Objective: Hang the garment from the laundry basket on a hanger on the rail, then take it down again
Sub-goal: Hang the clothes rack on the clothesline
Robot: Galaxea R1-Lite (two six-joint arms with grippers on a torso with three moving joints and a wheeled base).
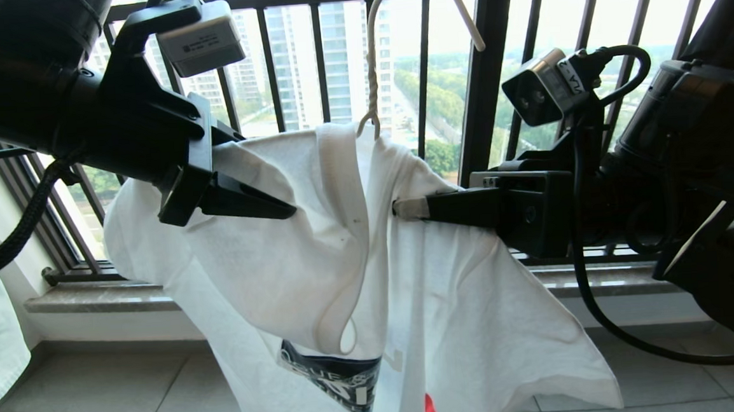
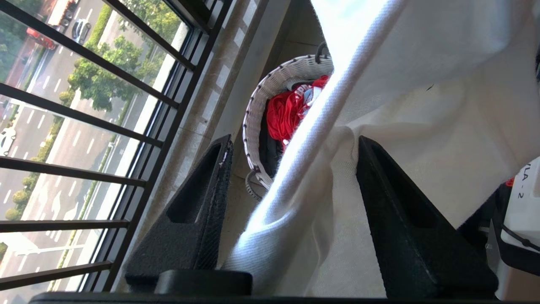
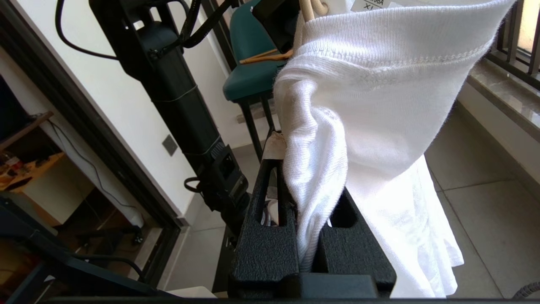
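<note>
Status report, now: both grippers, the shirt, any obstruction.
Right gripper shut on T-shirt fabric. Left gripper open around the shirt's shoulder. Shirt draped on wire hanger. Nothing in the way.

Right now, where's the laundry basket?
Only the left wrist view shows the laundry basket: on the floor by the wall under the window railing, red garment inside, partly hidden behind the white T-shirt.

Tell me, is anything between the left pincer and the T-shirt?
Nothing visible is. The T-shirt already lies between the open fingers of the left pincer, a fold of its shoulder running through the gap. The right pincer is shut on the cloth.
</note>
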